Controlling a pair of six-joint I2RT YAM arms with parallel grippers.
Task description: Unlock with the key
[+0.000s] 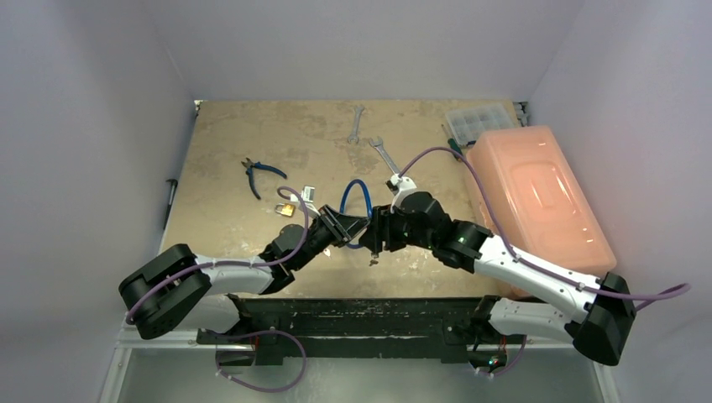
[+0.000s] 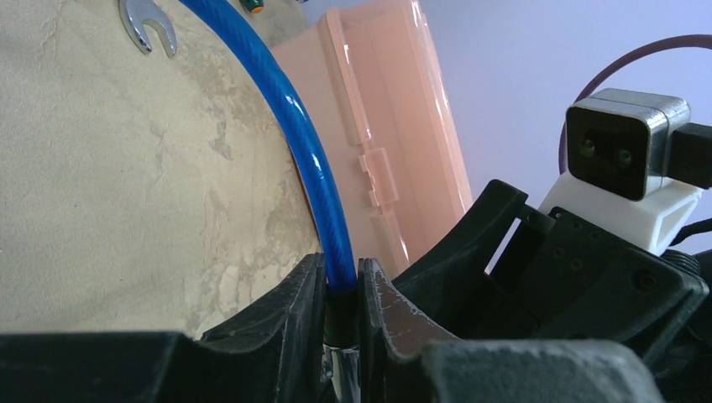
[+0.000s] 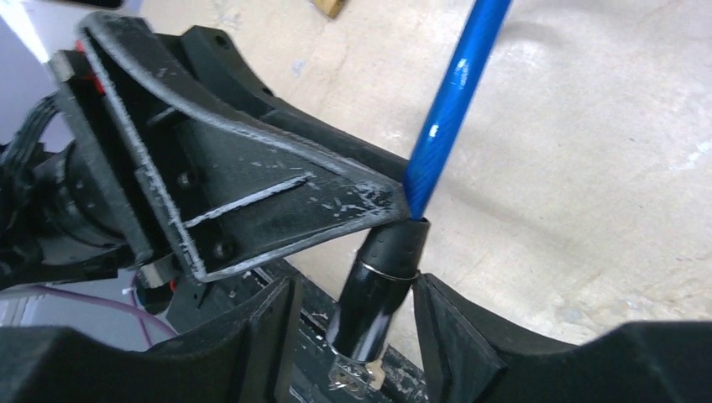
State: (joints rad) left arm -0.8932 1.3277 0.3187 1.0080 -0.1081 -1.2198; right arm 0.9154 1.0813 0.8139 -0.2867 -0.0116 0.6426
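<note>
A blue cable lock (image 1: 353,197) loops over the table. My left gripper (image 2: 342,269) is shut on the cable (image 2: 294,126) where it enters the black lock barrel (image 3: 382,277). The small silvery key (image 3: 359,375) sticks out of the barrel's lower end, and in the top view the key (image 1: 374,261) shows just below the two grippers. My right gripper (image 3: 355,281) straddles the barrel. Its right finger touches the barrel, while a gap shows on the left side. In the top view the left gripper (image 1: 357,225) and right gripper (image 1: 375,231) meet tip to tip.
A small brass padlock (image 1: 287,209) lies left of the grippers, with blue-handled pliers (image 1: 256,172) beyond it. Two wrenches (image 1: 356,124) (image 1: 382,155) lie at the back. A large orange box (image 1: 537,197) fills the right side, and a clear organiser (image 1: 479,122) sits behind it.
</note>
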